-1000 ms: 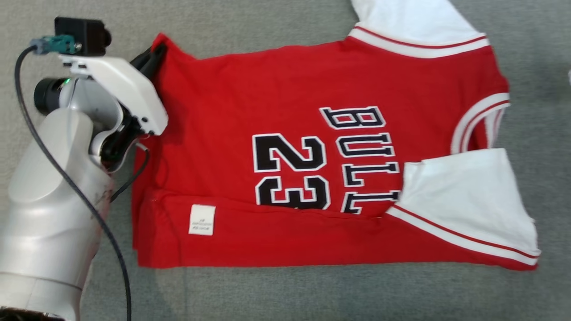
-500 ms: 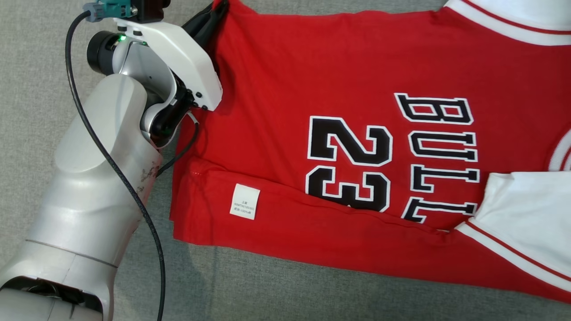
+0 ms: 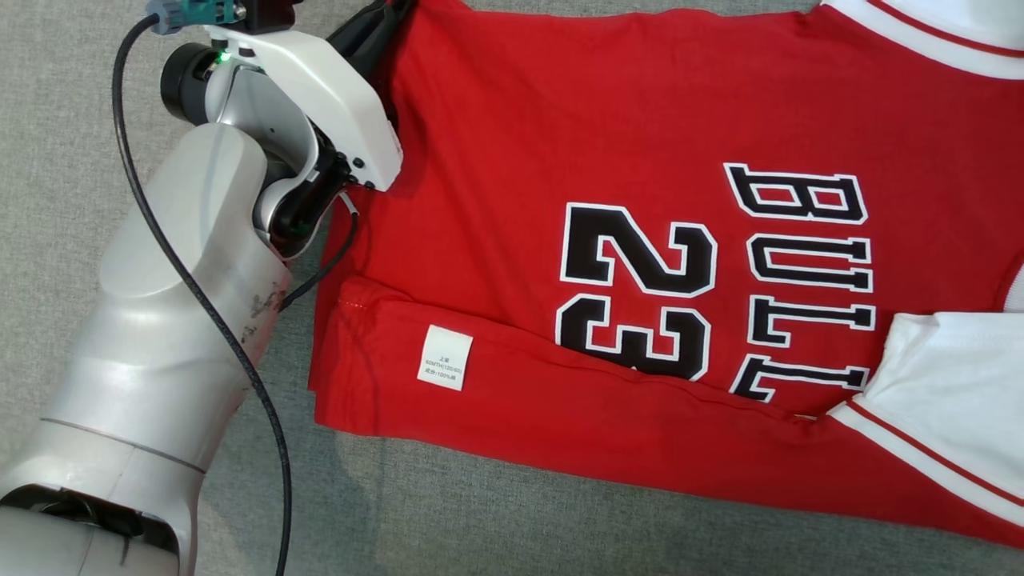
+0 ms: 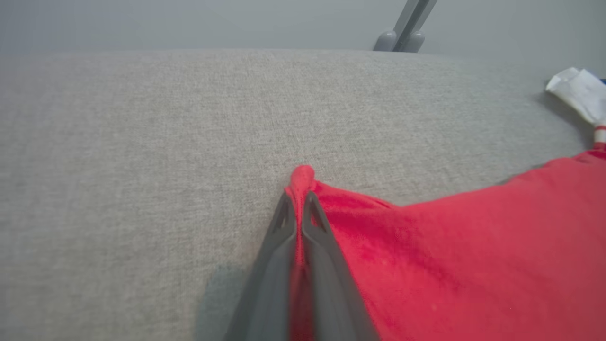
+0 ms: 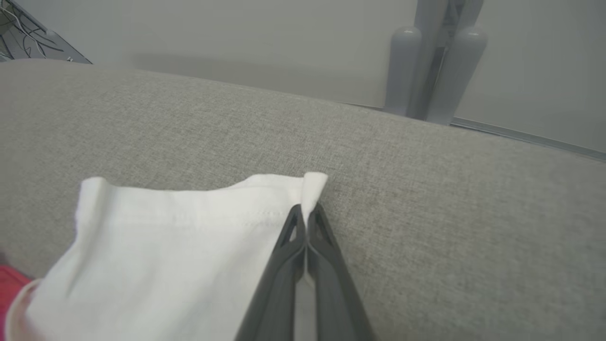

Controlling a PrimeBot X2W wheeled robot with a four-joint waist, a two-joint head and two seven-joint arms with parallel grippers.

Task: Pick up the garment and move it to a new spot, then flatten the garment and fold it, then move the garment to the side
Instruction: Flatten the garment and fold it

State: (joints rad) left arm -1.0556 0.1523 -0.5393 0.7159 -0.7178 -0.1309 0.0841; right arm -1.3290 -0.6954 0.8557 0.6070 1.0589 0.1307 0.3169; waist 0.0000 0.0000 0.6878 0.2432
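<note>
Nearest in the head view, the pale left forearm [image 3: 160, 320] rises from the lower left corner, a black cable [image 3: 240, 360] looped along it. It stands over a grey, woven-fabric surface [image 3: 480, 520], bare along the near edge.

The garment [image 3: 640, 120], a red jersey, lies flat and sideways on that surface, neck end toward the right. Its near long edge is folded up over the front, so a white care label [image 3: 445, 358] faces up. The fold covers the lower part of the black number 23 [image 3: 640, 288] and the letters BULL [image 3: 808, 272]. A white sleeve [image 3: 952, 376] lies over the chest at the right.

Farther back, at the jersey's far left corner, the left fingers [image 3: 364, 36] are pressed together on the red cloth. In the left wrist view these fingers [image 4: 277, 246] pinch the corner, and a small nub of fabric [image 4: 303, 177] pokes past their tips, low against the surface.

In the right wrist view the right fingers [image 5: 284, 255] are clamped together on the hem corner of the far white sleeve [image 5: 189, 237], which rests on the surface.

Beyond the surface's rounded far edge stands a plain pale grey wall [image 5: 236, 42]. Grey posts [image 5: 435, 66] stand against it, and some dark wires [image 5: 19, 33] show in the right wrist view's upper left corner.
</note>
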